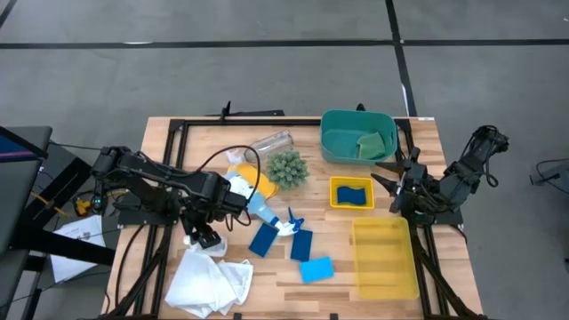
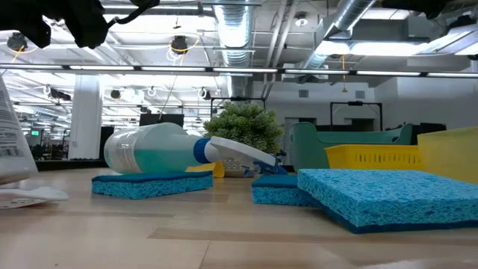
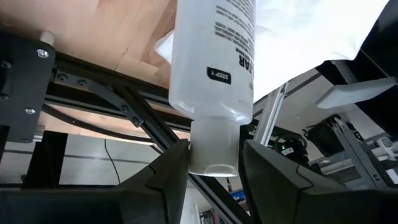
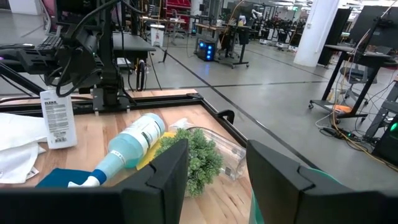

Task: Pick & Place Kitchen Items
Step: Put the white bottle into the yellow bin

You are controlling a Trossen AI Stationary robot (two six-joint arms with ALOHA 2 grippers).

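Observation:
A white bottle (image 4: 58, 118) with a printed label stands upright on the table beside the white cloth (image 1: 209, 283). My left gripper (image 3: 214, 168) is above it, open, one finger on each side of the bottle's cap (image 3: 213, 149). The clear spray bottle (image 1: 258, 206) lies on its side, partly on a yellow sponge (image 1: 252, 178). Three blue sponges (image 1: 264, 238) (image 1: 301, 244) (image 1: 316, 268) lie flat near it. A clear cup (image 1: 271, 142) lies on its side at the back. My right gripper (image 4: 214, 180) waits open above the table's right side, holding nothing. My left gripper comes at the white bottle slanting down from above, with the cap (image 3: 213, 149) between its fingertips. A thin gap shows beside one finger (image 3: 267, 174). Whether the other finger (image 3: 168, 174) touches the cap I cannot tell. The bottle stands on its base on the table.
A spiky green plant ball (image 1: 287, 167) sits mid-table. At the back right a teal bin (image 1: 338, 133) holds a green sponge (image 1: 372, 142). A small yellow bin (image 1: 334, 192) holds a blue sponge, and a large yellow bin (image 1: 384, 258) stands at the right front.

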